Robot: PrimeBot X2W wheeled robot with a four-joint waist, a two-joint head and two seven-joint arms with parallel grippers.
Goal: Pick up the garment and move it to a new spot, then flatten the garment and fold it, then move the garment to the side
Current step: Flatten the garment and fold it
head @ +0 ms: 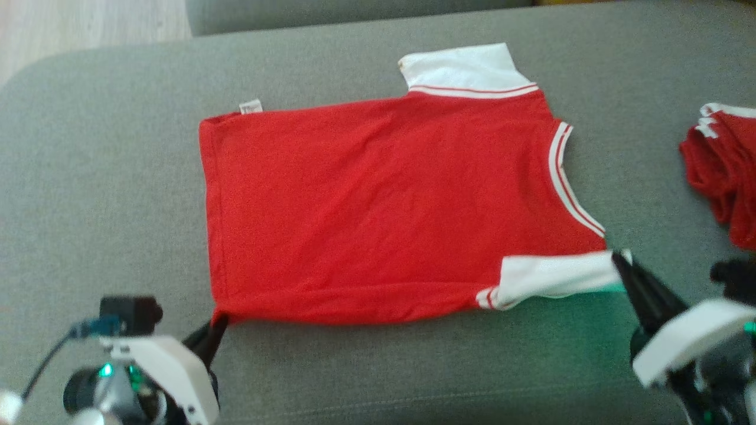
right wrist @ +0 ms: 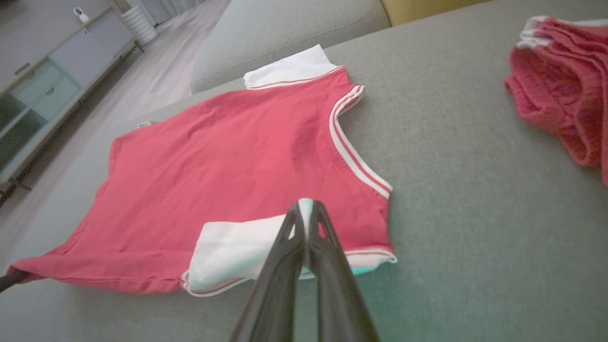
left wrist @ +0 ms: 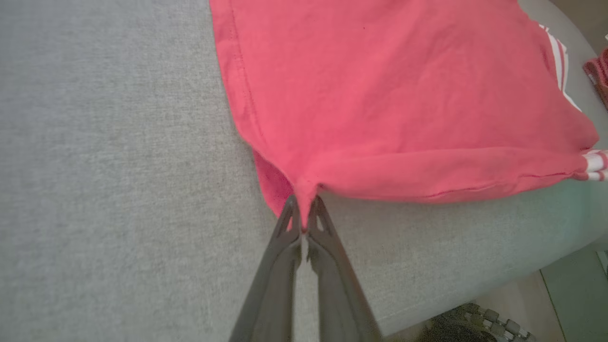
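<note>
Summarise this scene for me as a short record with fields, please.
surface: grey cushion
garment: red shirt, spread flat
left hand: shut on the shirt's near hem corner
right hand: shut on the edge of the near white sleeve
other item: crumpled red garment, apart, to the right

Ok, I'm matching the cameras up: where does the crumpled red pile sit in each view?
Head view: pile at the right edge, about mid-height.
Left wrist view: pile just peeking in at the right edge, upper part.
Right wrist view: pile in the upper right corner.
Shared landmark: the striped collar of the shirt, on the side facing the pile.
</note>
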